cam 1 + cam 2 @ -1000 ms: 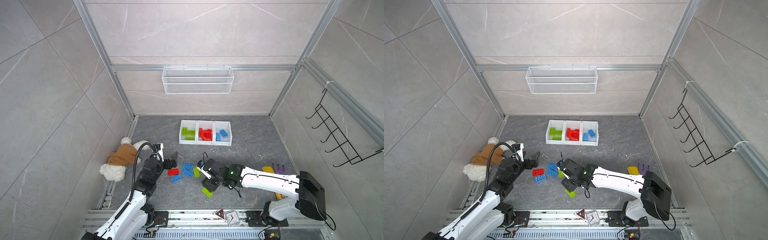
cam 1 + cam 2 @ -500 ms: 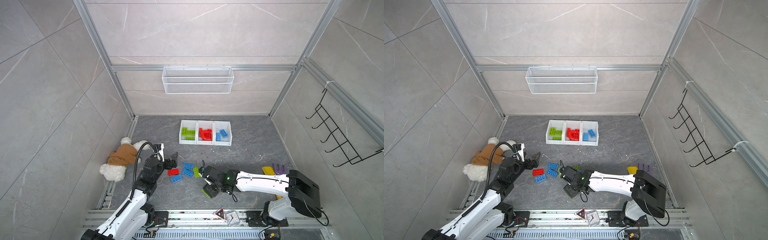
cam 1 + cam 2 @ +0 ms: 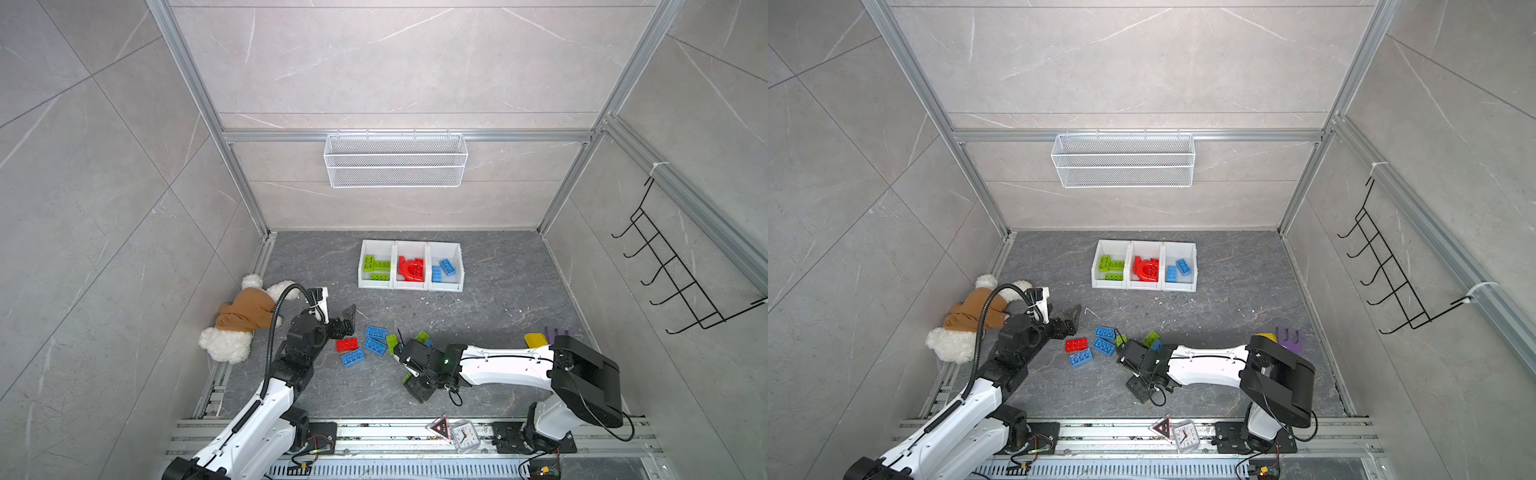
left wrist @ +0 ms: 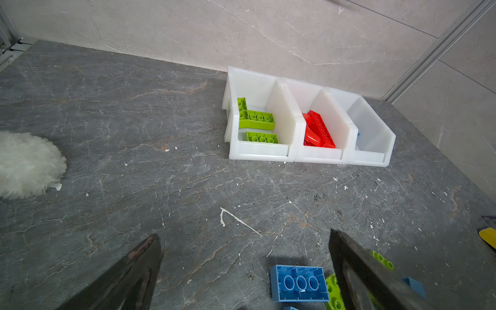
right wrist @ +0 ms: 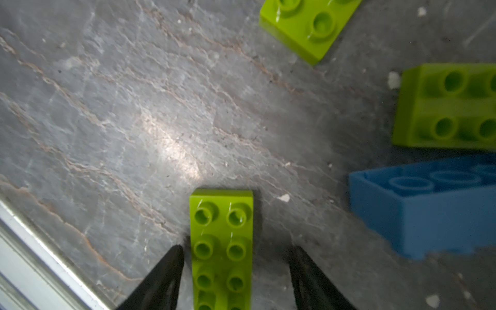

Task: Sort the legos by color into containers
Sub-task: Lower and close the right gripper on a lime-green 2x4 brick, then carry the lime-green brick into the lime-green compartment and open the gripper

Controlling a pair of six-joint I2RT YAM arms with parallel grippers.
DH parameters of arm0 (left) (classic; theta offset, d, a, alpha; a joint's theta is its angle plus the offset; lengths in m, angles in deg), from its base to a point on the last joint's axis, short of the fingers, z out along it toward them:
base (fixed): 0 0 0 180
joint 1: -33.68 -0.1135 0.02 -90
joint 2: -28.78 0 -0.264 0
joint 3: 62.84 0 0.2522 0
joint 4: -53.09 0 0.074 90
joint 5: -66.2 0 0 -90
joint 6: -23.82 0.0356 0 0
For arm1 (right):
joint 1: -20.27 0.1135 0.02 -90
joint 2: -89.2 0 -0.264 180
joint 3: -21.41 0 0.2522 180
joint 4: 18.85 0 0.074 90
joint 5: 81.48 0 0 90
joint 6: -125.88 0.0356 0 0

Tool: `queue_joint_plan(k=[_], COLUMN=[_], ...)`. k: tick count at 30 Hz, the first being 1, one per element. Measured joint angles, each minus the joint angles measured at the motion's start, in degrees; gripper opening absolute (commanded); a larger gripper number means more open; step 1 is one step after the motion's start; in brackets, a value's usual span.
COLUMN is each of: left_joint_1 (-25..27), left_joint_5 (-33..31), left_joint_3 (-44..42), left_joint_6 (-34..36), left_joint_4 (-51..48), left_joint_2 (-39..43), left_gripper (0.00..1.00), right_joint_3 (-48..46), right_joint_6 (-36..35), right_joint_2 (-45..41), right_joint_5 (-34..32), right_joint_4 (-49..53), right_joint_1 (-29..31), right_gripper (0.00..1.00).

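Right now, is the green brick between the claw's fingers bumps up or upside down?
Bumps up. The green brick lies flat, round studs facing the right wrist camera, inside the right claw.

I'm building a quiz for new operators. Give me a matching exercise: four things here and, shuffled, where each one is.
1 red arch piece
2 long green brick
3 lone red brick
4 plush toy

A by the left wall
B between the right tool's open fingers
C in the middle container
D on the floor near the left tool

Pairs: 1-C, 2-B, 3-D, 4-A
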Motion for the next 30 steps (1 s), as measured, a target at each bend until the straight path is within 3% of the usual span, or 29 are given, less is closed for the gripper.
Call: queue_joint_plan(k=[4, 11, 20, 30], left_joint_1=[0.0, 0.0, 0.0, 0.0], left_joint_5=[-0.07, -0.15, -0.17, -0.63], left_joint_3=[0.0, 0.0, 0.0, 0.0], left_joint_6=[0.02, 0.02, 0.0, 0.02], left_joint_4=[0.0, -0.02, -0.02, -0.04], left_joint_2=[0.0, 0.02, 0.02, 0.07], left_gripper=[1.0, 1.0, 1.0, 1.0], right_joint_3=[0.02, 0.09, 3.54, 20.28], right_joint_6=[0.28, 0.98, -0.07, -5.27], right_joint_2=[0.33, 0.48, 0.31, 6.82], right_joint_5=[-0.9, -1.95, -1.97, 1.2], right_joint_4=[-0.55, -0.87, -2.75, -7.04], right_joint_1=[-0.02, -0.02, -1.22, -11.52], right_gripper=[0.49, 0.38, 0.36, 0.36])
